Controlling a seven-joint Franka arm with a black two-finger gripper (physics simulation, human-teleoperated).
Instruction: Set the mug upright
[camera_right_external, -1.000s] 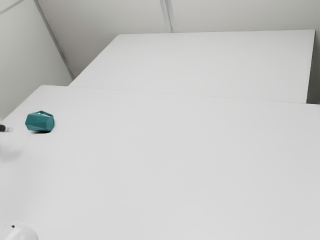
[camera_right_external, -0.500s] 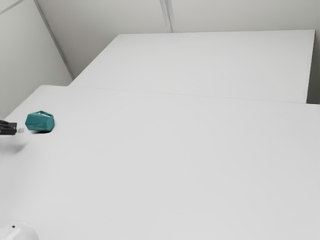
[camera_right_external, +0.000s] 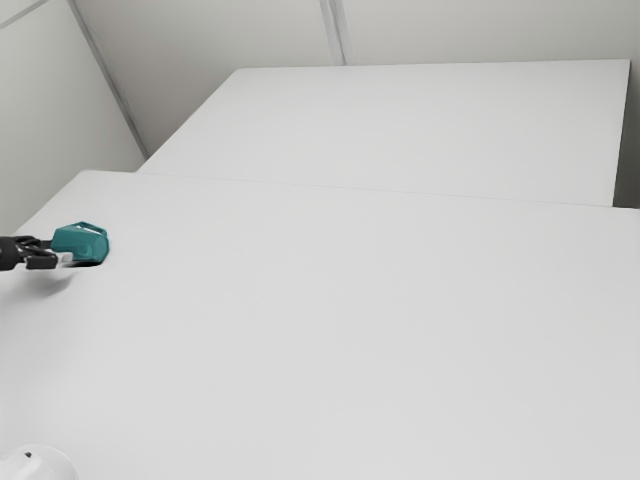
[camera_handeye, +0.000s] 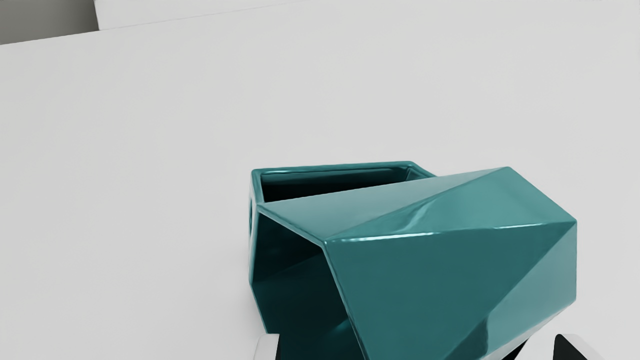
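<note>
Mug (camera_handeye: 450, 270) lies on its side on the bench (camera_right_external: 350, 320), open end effector (camera_handeye: 417, 346) right by it, so best to centre, keep clear of the rim (camera_handeye: 291, 225), close gently, lift slightly, then turn mouth up.

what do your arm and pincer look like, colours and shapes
My pincer is black and angular, with jointed-looking links. Its fingertips are pale grey with black inner sides. A white, rounded shape with a small dark dot, at the exterior view's lower left, may be part of my arm. I can't make out any cables.
</note>
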